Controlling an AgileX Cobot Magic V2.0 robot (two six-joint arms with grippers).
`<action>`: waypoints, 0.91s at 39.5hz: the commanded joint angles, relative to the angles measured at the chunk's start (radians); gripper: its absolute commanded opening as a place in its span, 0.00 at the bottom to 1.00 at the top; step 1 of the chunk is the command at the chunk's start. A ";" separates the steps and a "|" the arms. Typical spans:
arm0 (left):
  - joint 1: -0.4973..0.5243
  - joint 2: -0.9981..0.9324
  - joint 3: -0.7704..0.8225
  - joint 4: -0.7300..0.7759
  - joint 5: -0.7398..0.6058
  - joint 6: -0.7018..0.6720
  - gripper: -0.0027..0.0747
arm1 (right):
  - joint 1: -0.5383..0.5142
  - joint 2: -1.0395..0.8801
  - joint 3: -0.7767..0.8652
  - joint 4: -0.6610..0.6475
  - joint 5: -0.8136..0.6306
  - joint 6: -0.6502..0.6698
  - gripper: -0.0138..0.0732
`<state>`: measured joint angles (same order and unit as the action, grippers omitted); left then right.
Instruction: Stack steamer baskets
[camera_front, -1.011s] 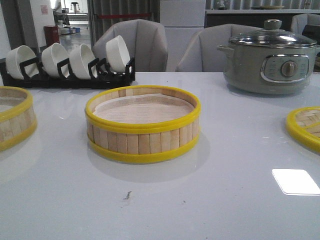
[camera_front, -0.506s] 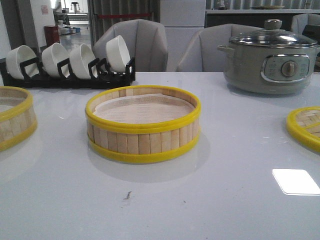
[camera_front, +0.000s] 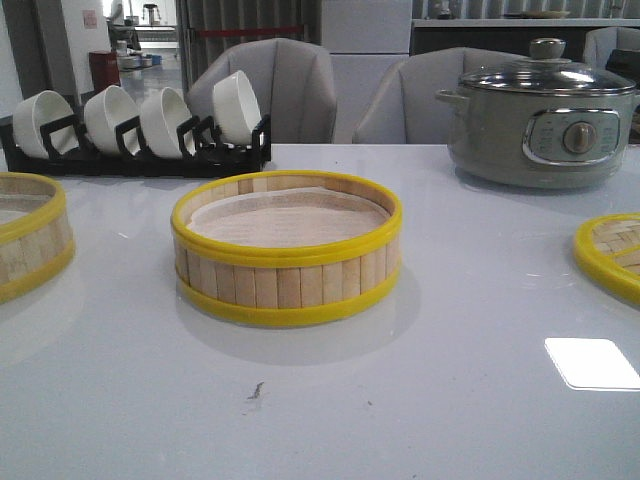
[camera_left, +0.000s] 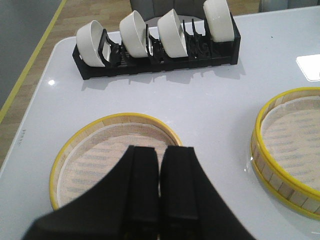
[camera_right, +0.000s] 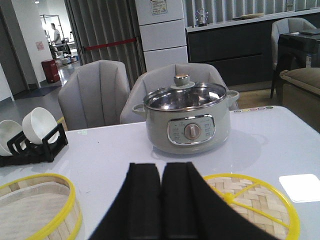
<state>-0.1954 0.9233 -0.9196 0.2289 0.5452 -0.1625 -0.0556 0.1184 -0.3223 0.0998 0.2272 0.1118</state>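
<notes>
Middle steamer basket (camera_front: 286, 250) sits mid-table, cloth-lined. A second basket (camera_left: 112, 157) lies at the table's left, under my left gripper (camera_left: 160, 192), jaws slightly open. The woven lid (camera_right: 252, 205) lies at the right, by my right gripper (camera_right: 161, 200), also slightly open. Bowl rack (camera_front: 140, 135) and grey pot (camera_front: 545, 115) stand behind.
</notes>
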 joint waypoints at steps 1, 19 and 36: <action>-0.007 -0.006 -0.039 -0.001 -0.063 -0.004 0.14 | -0.006 0.188 -0.145 0.008 -0.046 -0.005 0.20; -0.007 -0.006 -0.039 -0.001 -0.054 -0.004 0.14 | -0.006 0.713 -0.370 0.003 -0.128 -0.012 0.20; -0.007 0.010 -0.039 -0.026 -0.044 -0.018 0.14 | -0.006 0.795 -0.378 0.003 -0.121 -0.012 0.28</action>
<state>-0.1954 0.9282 -0.9212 0.2142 0.5626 -0.1644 -0.0556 0.9113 -0.6555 0.0998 0.1414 0.1080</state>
